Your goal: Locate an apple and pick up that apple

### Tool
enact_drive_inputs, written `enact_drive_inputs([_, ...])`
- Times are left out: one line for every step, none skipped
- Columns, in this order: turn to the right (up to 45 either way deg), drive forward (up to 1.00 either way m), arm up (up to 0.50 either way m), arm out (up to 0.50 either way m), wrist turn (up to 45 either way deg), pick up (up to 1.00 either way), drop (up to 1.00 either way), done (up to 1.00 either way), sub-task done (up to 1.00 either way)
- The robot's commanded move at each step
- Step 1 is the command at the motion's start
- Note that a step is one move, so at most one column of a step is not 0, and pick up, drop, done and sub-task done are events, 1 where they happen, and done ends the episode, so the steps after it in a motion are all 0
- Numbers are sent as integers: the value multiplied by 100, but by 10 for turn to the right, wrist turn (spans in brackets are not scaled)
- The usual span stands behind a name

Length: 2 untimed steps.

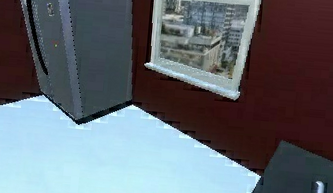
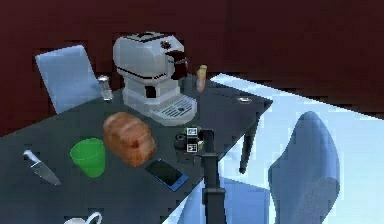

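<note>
Though whether the dark two-finger gripper (image 2: 177, 141) held anything could not be told, a brown bread loaf (image 2: 130, 138) lay just beside its fingers on the dark table (image 2: 240, 108), with a green plastic cup (image 2: 88, 157), its contents unclear, beyond the loaf.

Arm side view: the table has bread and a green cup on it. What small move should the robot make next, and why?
Probably turn the base a little to scan more of the room. The table holds a bread loaf, green cup, phone, knife and coffee machine, and ahead stand a fridge and window, so the apple likely lies elsewhere.
</note>
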Motion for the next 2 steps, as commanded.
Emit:
enact_drive_inputs([0, 0, 0, 0, 0, 100, 0, 0, 0])
enact_drive_inputs([0, 0, 10, 0, 0, 0, 0, 0, 0])
